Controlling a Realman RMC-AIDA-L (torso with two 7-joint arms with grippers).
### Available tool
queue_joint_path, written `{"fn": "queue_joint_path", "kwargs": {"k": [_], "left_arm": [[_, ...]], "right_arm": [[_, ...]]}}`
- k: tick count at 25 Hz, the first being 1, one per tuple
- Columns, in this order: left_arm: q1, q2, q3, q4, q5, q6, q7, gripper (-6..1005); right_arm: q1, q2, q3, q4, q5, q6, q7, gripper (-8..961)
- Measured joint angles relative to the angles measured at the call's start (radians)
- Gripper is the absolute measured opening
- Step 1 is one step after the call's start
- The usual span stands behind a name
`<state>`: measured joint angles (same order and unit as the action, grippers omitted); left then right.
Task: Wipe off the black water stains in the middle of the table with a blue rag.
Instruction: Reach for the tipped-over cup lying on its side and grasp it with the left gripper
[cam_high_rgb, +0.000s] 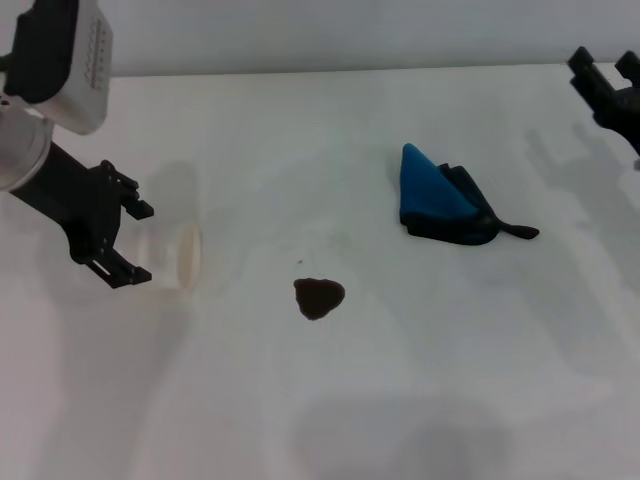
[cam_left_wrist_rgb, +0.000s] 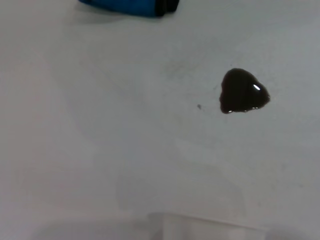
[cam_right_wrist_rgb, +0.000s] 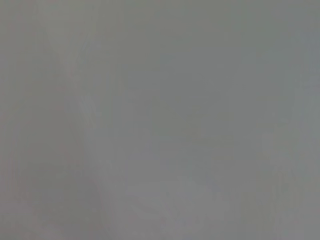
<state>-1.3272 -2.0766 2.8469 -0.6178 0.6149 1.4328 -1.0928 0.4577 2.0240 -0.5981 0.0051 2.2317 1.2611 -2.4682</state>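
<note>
Spreading white table (cam_high_rgb: 420, 380); stain (cam_high_rgb: 319, 297) mid-surface; left claw (cam_high_rgb: 125, 240) open at cup (cam_high_rgb: 180, 258); right claw (cam_high_rgb: 608, 85) unclear.

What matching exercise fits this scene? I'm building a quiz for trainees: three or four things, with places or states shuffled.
Things:
1. blue rag
2. black water stains
3. left gripper
4. right gripper

States:
A. at the far right edge, away from the rag
B. wet blot mid-table
C. open at a clear cup on its side
D. crumpled, right of and beyond the blot

Pairs: 1-D, 2-B, 3-C, 4-A
</note>
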Motion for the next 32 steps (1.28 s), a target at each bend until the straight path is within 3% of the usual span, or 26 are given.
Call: {"fn": "queue_joint_path", "kwargs": {"k": [9, 32], "left_arm": [[0.018, 0.000, 0.000, 0.012, 0.006, -0.038, 0.001, 861], [0.041, 0.000, 0.000, 0.116, -0.005, -0.177, 0.053, 861]], "right_arm": [[0.014, -0.002, -0.010, 0.003, -0.030, -0.011, 0.001, 869], [0.002, -0.003, -0.009, -0.001, -0.032, -0.001, 0.060, 864]]}}
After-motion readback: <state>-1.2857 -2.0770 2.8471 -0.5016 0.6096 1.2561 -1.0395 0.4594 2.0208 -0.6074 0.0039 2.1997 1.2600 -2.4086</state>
